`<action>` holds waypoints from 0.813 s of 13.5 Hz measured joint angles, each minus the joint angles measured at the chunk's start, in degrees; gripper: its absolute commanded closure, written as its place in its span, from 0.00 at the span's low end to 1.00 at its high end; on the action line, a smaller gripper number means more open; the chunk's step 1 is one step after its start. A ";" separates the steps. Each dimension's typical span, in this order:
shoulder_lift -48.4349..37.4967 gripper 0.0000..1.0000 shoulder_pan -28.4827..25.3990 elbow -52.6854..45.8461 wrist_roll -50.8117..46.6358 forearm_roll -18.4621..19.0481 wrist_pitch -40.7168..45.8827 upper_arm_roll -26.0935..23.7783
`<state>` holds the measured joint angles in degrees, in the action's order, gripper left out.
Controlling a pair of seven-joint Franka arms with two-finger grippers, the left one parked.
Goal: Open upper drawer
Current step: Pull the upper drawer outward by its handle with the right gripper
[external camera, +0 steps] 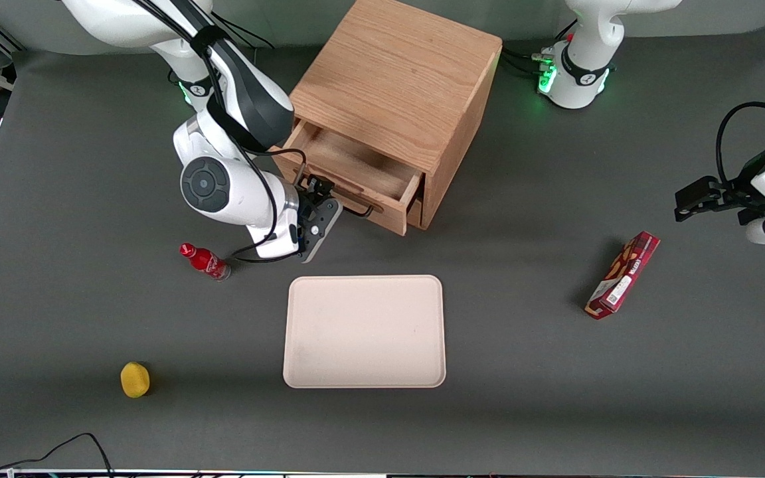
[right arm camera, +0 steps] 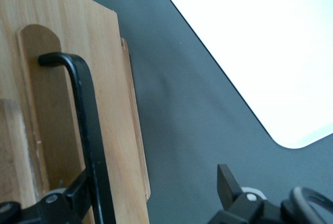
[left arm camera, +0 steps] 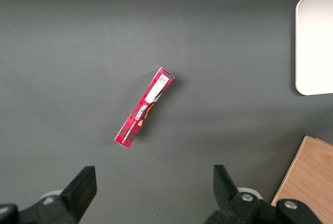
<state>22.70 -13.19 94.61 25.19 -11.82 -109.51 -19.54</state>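
The upper drawer (external camera: 356,169) stood pulled out toward the tray (external camera: 364,330), its bar handle (right arm camera: 88,130) running crosswise, apparently between the fingers of the open claw (external camera: 319,209); a red bottle (external camera: 205,261) stood nearby.

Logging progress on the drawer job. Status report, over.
Pincer open at the black handle. Upper drawer pulled out, inside bare. Nothing blocking.

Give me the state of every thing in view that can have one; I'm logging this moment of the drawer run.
upper drawer: pulled partly out, tray empty.
bottom drawer: shut.
gripper: at the upper drawer's handle, fingers open around the bar.
tray: flat on the table, nothing on it.
red bottle: standing upright, capped.
snack box: lying flat, closed.
yellow ball: resting on the table.
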 measured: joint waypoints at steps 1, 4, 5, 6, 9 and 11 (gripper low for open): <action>0.95 0.00 -0.05 -1.22 0.00 0.30 -0.01 -0.02; 3.74 0.00 -0.05 -4.54 0.00 0.60 -0.01 -0.02; 4.53 0.00 -0.06 -5.49 0.00 0.90 0.02 -0.04; 5.25 0.00 -0.15 -6.29 -0.02 1.54 0.02 -0.07; 7.01 0.00 -0.35 -8.68 -0.08 3.31 0.02 -0.07; 7.58 0.00 -0.19 -9.54 -0.09 4.46 0.02 0.08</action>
<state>30.28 -13.38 85.07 25.11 -7.36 -109.49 -19.46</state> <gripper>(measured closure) 0.000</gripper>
